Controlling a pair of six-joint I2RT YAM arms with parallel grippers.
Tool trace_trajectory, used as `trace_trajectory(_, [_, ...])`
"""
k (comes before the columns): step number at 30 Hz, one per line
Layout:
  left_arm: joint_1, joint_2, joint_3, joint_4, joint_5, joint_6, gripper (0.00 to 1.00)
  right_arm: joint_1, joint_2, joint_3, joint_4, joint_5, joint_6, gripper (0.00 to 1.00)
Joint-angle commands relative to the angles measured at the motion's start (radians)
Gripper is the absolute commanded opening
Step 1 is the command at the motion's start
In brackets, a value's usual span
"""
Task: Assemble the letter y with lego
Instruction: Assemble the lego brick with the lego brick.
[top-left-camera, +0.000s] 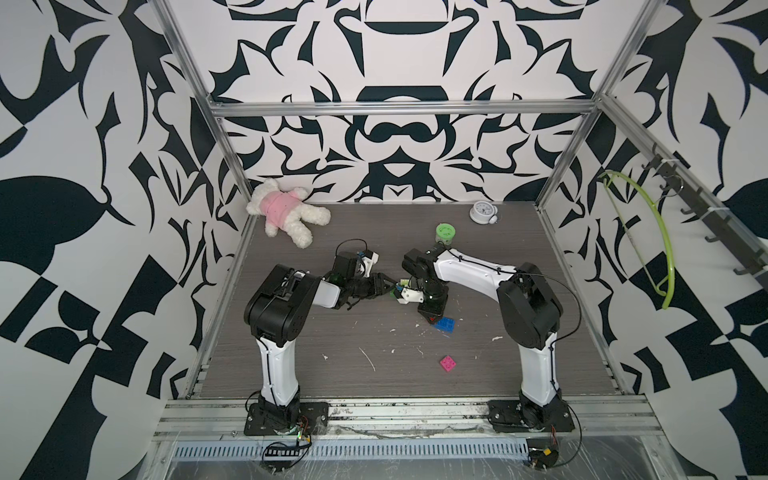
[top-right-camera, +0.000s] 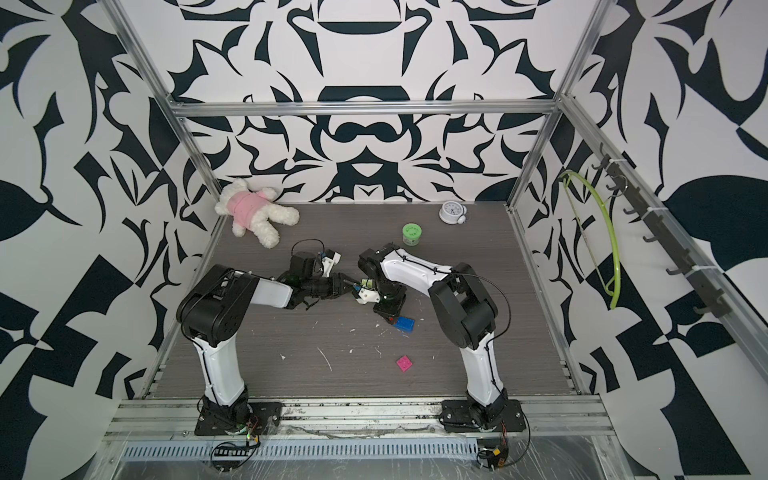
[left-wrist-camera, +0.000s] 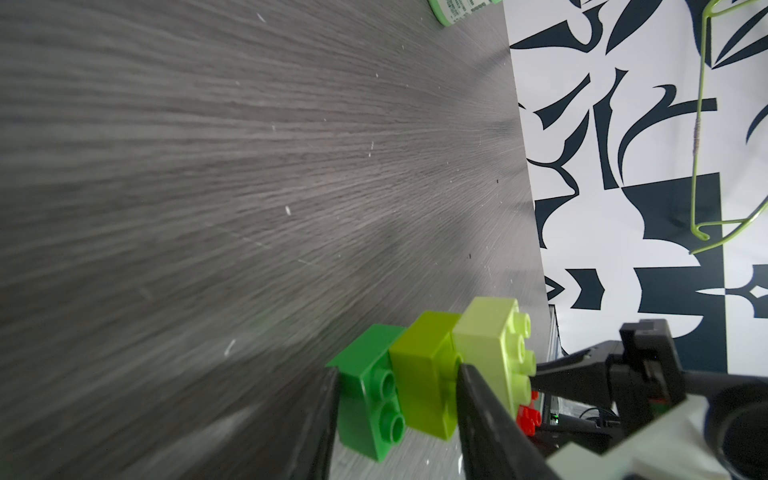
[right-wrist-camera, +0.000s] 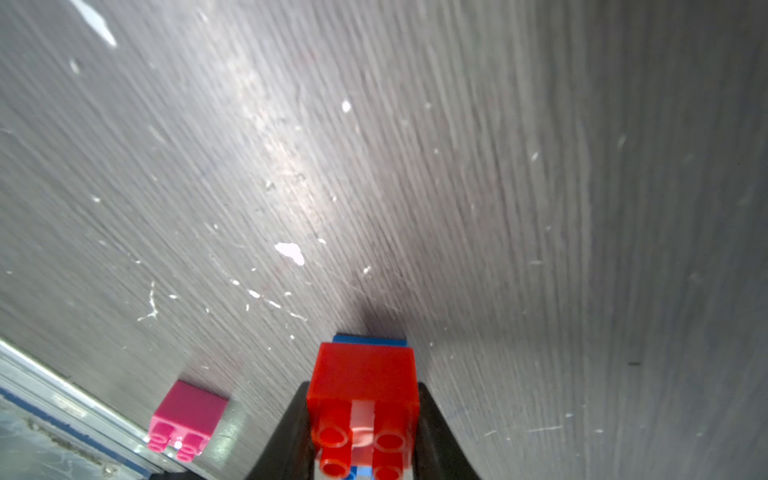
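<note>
Left end effector: partly closed, gripping the green stem sideways, studs outward; I judge it waits for the crossbar
Right end effector: pinched tight on red brick atop blue brick on the bench; seating a prong, I reckon
Pink brick: loose on the bench nearby

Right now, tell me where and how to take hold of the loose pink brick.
Take the pink brick by two opposite flat side walls, coming straight down from above: it sits alone on the table, apparently studs up, with nothing beside it.
</note>
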Motion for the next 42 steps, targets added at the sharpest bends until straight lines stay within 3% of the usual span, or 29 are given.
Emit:
trace_trajectory(1, [0.014, 0.121, -0.076, -0.373, -0.23, 0.032, 0.49, 0.004, 0.067, -0.015, 0.124, -0.031, -0.061, 0.0])
trace_trajectory(9, [0.016, 0.128, -0.075, -0.371, -0.226, 0.033, 0.48, -0.005, 0.026, -0.062, 0.113, 0.027, 0.004, 0.0])
trace_trajectory(18, [0.016, 0.128, -0.076, -0.37, -0.227, 0.032, 0.49, 0.019, 0.041, -0.018, 0.167, -0.064, -0.183, 0.0])
trace_trajectory(24, [0.016, 0.124, -0.076, -0.371, -0.229, 0.032, 0.49, 0.019, 0.062, 0.008, 0.219, -0.122, -0.219, 0.0])
trace_trajectory(30, [0.016, 0.124, -0.076, -0.371, -0.229, 0.032, 0.48, 0.019, 0.077, -0.005, 0.209, -0.095, -0.207, 0.0])
trace_trajectory(42, [0.016, 0.123, -0.076, -0.371, -0.229, 0.033, 0.48, 0.02, -0.023, 0.02, 0.218, -0.105, -0.163, 0.33])
